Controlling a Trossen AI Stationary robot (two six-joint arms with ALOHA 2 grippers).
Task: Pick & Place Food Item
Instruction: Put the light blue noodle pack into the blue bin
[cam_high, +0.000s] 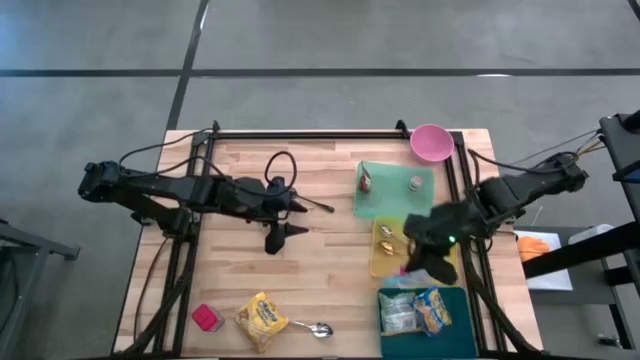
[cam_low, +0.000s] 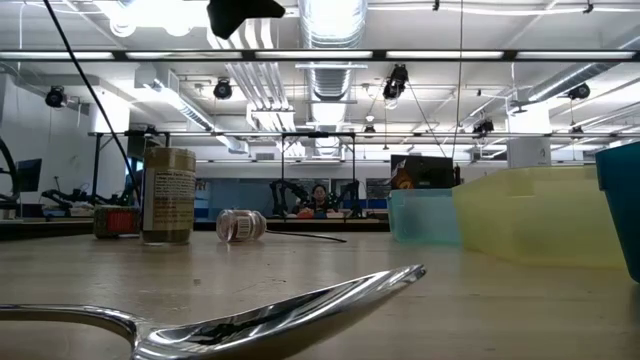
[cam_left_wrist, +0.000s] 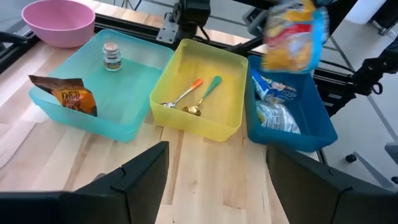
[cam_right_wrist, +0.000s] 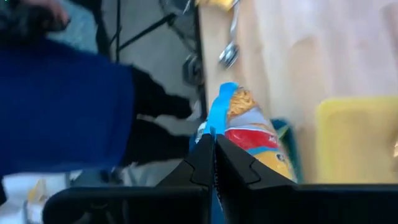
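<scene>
The right gripper (cam_right_wrist: 214, 163), jaws clamped on a snack bag (cam_right_wrist: 252, 134), hangs it above the blue bin (cam_left_wrist: 314, 127) for dropping, while the left gripper (cam_left_wrist: 214, 177) waits empty, jaws wide.

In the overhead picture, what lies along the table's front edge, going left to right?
Small red box → yellow snack bag → spoon → dark blue bin with two snack bags in it.

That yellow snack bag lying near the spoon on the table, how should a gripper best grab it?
The yellow snack bag lies flat, so I would come straight down from above and pinch across its puffy middle or one crimped end, staying clear of the spoon beside it.
</scene>
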